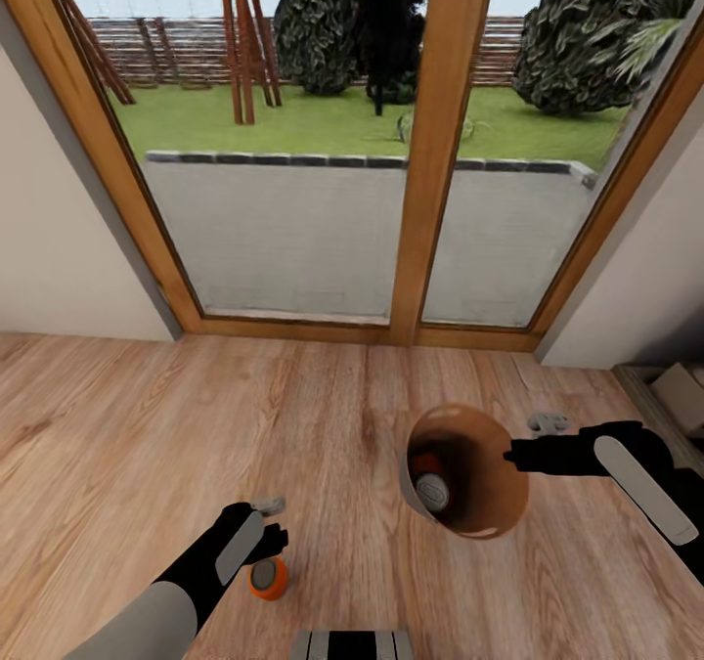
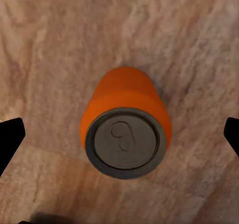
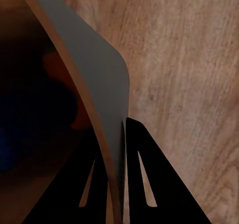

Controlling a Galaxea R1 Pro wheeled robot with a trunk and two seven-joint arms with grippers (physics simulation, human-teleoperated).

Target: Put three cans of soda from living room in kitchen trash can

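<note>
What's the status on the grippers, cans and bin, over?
Right gripper shut on trash can rim, can inside. Left gripper open around orange can on wood floor. Nothing blocking.

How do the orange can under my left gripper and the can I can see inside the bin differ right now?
The orange can stands upright on the wood floor, free between the open left gripper fingers; the can in the bin lies tipped, its top facing out. The floor can is in the open; the other sits in the bin, whose rim the right gripper pinches. Both have grey metal tops.
</note>
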